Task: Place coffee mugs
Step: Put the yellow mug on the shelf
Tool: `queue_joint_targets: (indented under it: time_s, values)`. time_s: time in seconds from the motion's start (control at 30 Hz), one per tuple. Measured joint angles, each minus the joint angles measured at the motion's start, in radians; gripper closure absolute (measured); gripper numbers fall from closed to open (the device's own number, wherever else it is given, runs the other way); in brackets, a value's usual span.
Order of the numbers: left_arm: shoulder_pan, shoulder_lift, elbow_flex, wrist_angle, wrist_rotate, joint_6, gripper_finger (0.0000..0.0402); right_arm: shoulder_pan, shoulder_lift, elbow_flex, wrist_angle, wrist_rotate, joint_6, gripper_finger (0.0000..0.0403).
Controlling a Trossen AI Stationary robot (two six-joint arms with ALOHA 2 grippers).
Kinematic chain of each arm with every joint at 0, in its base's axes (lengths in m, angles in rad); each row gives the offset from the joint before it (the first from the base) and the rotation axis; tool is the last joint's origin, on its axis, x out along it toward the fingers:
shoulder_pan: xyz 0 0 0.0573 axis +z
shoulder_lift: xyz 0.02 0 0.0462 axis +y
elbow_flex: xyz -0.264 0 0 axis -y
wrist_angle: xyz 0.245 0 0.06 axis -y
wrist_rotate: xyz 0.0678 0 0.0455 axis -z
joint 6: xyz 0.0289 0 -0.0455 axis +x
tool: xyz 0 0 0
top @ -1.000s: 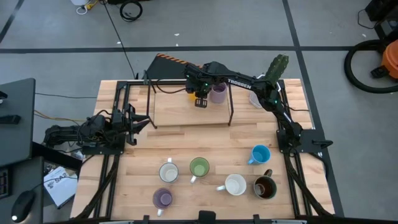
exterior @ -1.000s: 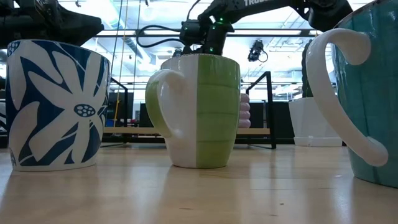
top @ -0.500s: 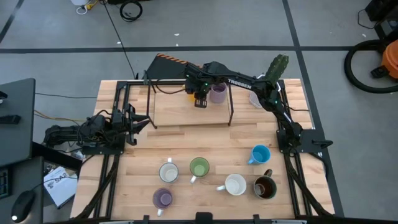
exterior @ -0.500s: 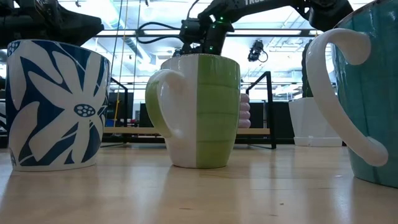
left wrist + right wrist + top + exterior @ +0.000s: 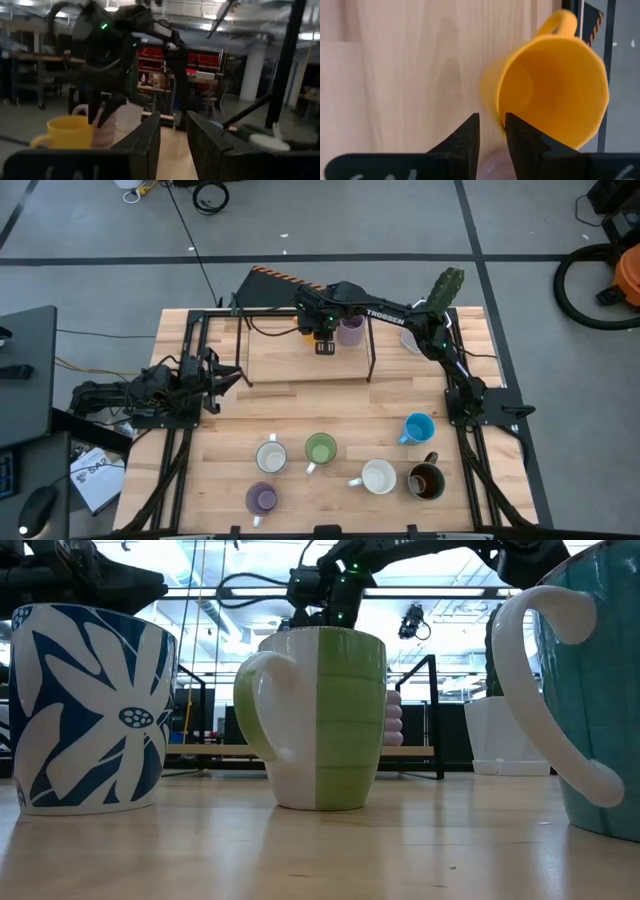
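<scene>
– Right gripper has just parted its fingers and lifted a little above the raised wooden shelf, pinching nothing?
– No, it has parted its fingers but not lifted, and the orange mug is right at them. On the wooden table six handled mugs wait near the front, apparently empty. The ribbed lavender ceramic mug stands released beside the orange ceramic mug, both empty, so two look placed. Left gripper idles at the table's left, slightly parted, empty.

8 mugs; 1 cactus pot.
</scene>
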State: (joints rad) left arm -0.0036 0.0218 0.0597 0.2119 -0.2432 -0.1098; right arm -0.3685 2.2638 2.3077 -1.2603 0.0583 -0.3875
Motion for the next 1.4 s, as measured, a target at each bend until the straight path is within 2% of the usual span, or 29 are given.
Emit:
queue_joint_targets:
  time_s: [0.2,0.43,0.63,0.77,1.07,1.27,1.4]
  values:
    - [0.000,0.118,0.078,-0.055,-0.102,-0.038,0.0304,0.016,-0.004,0.036,-0.033,0.000,0.003,0.0278]
    - [0.022,0.410,0.300,-0.203,-0.180,-0.043,0.0304,0.015,-0.055,0.046,-0.105,0.009,0.033,0.0251]
    - [0.141,0.669,0.487,-0.351,-0.172,-0.008,0.0304,0.015,-0.113,0.046,-0.156,0.009,0.097,0.0254]
    - [0.267,0.813,0.555,-0.354,-0.073,0.057,0.0304,0.015,-0.155,0.045,-0.156,0.007,0.122,0.0256]
    - [0.568,1.094,0.701,-0.350,0.269,0.171,0.0304,0.015,-0.197,0.045,-0.172,-0.034,0.119,0.0256]
    - [0.658,1.289,0.843,-0.423,0.353,0.252,0.0304,0.015,-0.199,0.045,-0.179,-0.041,0.128,0.0257]
    - [0.691,1.404,0.923,-0.458,0.370,0.305,0.0304,0.015,-0.199,0.045,-0.180,-0.035,0.129,0.0257]
